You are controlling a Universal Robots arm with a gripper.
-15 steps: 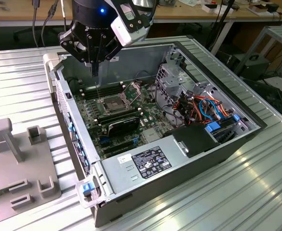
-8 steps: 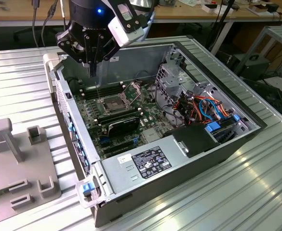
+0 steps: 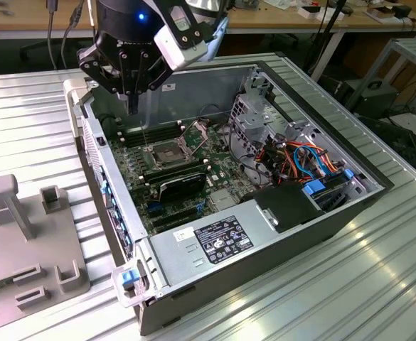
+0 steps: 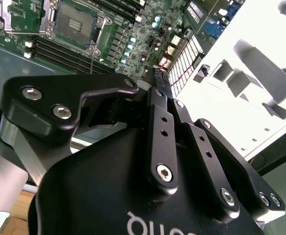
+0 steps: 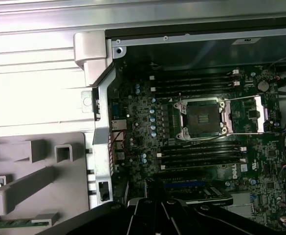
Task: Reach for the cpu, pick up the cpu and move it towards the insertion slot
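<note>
The pincer (image 3: 131, 99) hangs over the far corner of the open computer case (image 3: 215, 89) on the exterior view's left, above the motherboard (image 3: 133, 177) and touching nothing. The insertion slot (image 3: 166, 153) lies on that board, lower and toward the exterior view's right, apart from the pincer. In the second wrist view the slot (image 4: 74, 22) shows beyond the pincer (image 4: 157, 83). In the first wrist view the slot (image 5: 201, 119) has a dark, uncovered centre, with its hinged plate (image 5: 255, 115) swung aside.

Whether the pincer is open or closed cannot be told, nor whether it holds the cpu, because its own black body hides the tip. Where the cpu lies cannot be made out.

Long memory slots (image 3: 158, 133) run along both sides of the slot, and a black card (image 3: 183, 186) stands just past the nearer row. A wire lever (image 3: 146, 138) rises beside the slot, under the pincer. Coloured cables (image 3: 300, 160) fill the case's far end. A grey fixture (image 3: 23, 241) sits on the ribbed tabletop (image 3: 336, 298) beside the case and is cut off at the picture's edge.
</note>
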